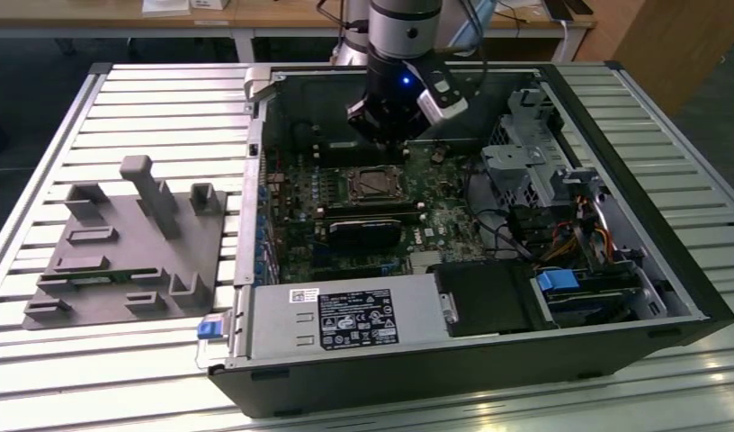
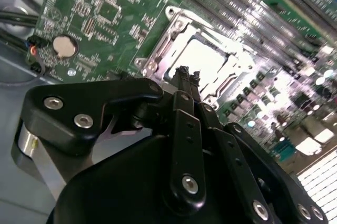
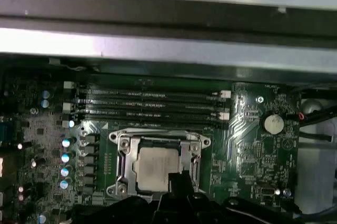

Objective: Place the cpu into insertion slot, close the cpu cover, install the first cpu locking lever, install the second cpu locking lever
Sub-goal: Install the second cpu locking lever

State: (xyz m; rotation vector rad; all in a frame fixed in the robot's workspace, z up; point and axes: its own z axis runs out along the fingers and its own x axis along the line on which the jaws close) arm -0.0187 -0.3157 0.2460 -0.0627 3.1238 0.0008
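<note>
Sitting flat in the insertion slot (image 3: pixel 156 167), the cpu (image 3: pixel 152 165) shows its dull silvery top through the square window of the cpu cover (image 3: pixel 122 156), which lies closed down over the socket on the green circuit board (image 3: pixel 247 145); in the second wrist view the same chip (image 2: pixel 202 61) glares bright inside the metal frame (image 2: pixel 158 58). In the exterior view the socket (image 1: pixel 376 184) lies near the middle of the board inside the open computer case (image 1: pixel 655 261). The claw (image 2: pixel 185 74) hangs just above the socket's edge with its black fingertips (image 2: pixel 181 71) pressed together, nothing between them; whether they touch the frame I cannot tell. In the exterior view the arm (image 1: pixel 403 36) reaches down into the case from the far side, its claw (image 1: pixel 385 135) just beyond the socket. Long black memory slots (image 3: pixel 152 105) run beside the socket, and a round coin battery (image 3: pixel 273 123) sits off to one side. A glossy black block (image 1: pixel 364 236) lies nearer the camera than the socket. The case rests on a slatted metal worktop (image 1: pixel 163 99), and a grey fixture block (image 1: pixel 127 243) stands on the exterior view's left.
</note>
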